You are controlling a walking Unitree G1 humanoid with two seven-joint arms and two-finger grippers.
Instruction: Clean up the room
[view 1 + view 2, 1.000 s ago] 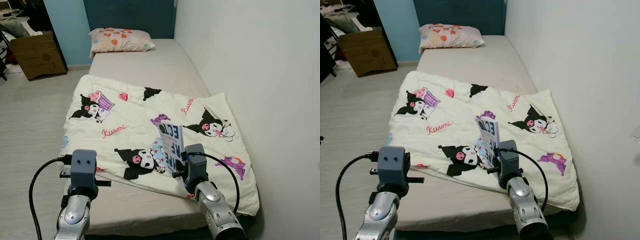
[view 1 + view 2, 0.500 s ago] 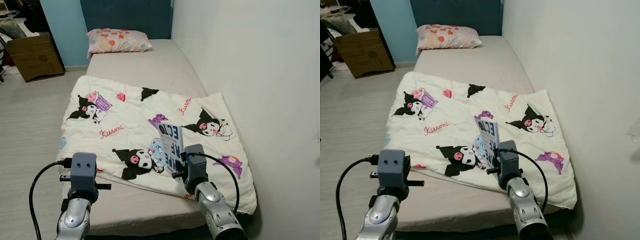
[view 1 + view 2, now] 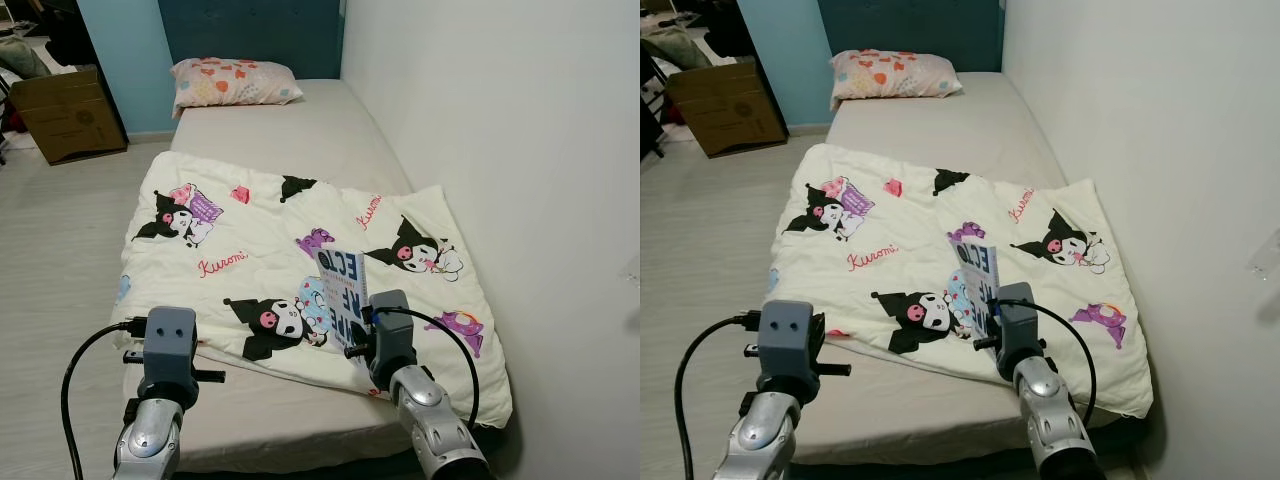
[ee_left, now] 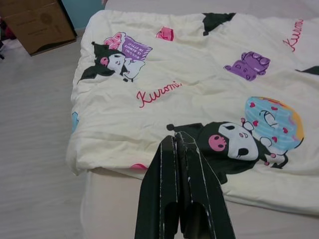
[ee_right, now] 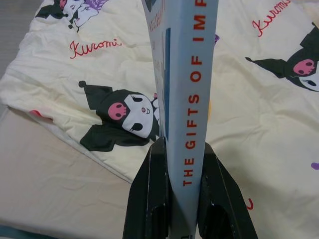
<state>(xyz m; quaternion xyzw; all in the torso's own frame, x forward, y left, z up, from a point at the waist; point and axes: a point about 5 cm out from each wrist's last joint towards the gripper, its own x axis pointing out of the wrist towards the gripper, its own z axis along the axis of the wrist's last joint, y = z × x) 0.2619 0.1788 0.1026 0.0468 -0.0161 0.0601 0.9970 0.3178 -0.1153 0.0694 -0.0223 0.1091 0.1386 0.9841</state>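
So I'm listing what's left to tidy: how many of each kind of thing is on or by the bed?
Book, held upright in the right claw: 1
Blanket: 1
Pillow: 1
Cardboard box on the floor: 1
Total: 4

Bed [image 3: 290, 125] – beige mattress running from lower centre to upper centre of the frame, its right edge against a white wall [image 3: 500, 120]. Headboard [image 3: 250, 30], dark blue, top centre. Pillow [image 3: 232, 80], pale with orange and pink spots, lies at the head of the bed just below the headboard. Blanket [image 3: 270, 240] – cream, printed with cartoon figures and red script, spread askew over the lower half of the mattress. Cardboard box [image 3: 68, 115], upper left, stands on the pale floor [image 3: 50, 250] beside a light blue wall [image 3: 120, 50].
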